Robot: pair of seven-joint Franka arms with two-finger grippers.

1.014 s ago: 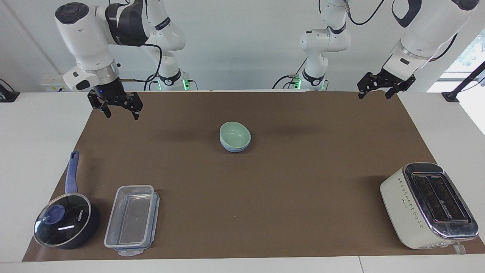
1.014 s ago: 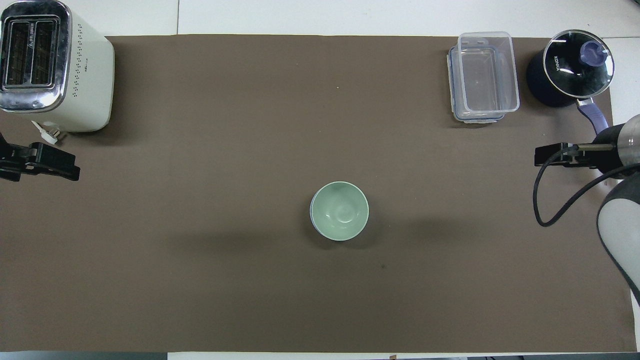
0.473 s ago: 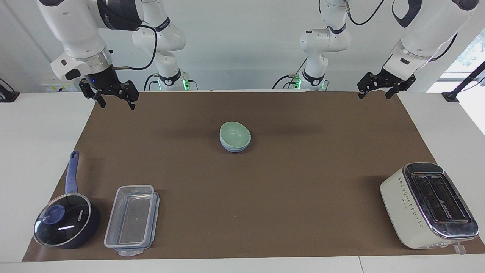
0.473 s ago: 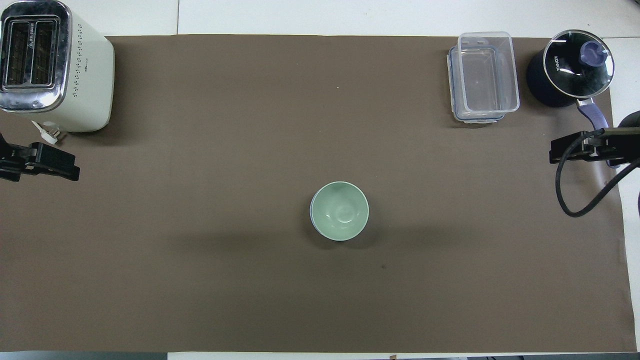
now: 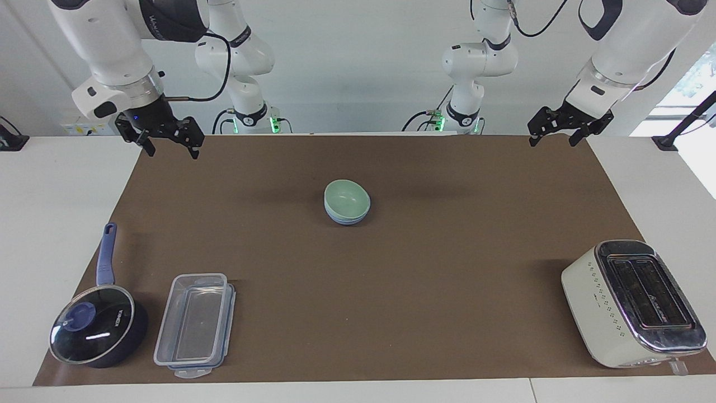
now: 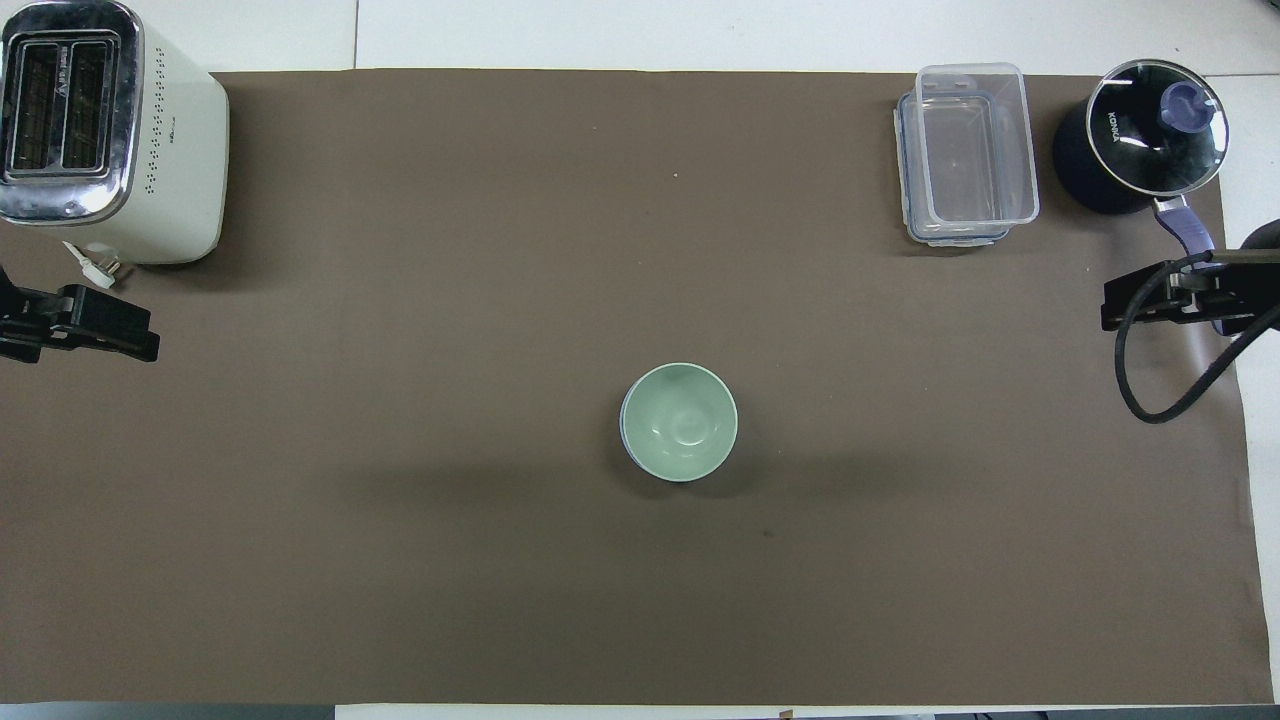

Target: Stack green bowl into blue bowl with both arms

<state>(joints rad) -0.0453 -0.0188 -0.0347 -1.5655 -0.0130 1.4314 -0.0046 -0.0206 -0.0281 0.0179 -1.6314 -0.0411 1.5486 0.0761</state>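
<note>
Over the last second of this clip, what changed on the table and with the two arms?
Only the right gripper moved: it rose and drew back toward the right arm's end of the mat, open and empty. The left gripper waited, open, over the mat's edge at its own end. The green bowl stayed nested in the blue bowl; the toaster, saucepan and plastic container did not move.

Pale mint-green bowl [image 5: 347,197] in light blue bowl [image 5: 347,218] on plain brown mat [image 5: 391,313].
</note>
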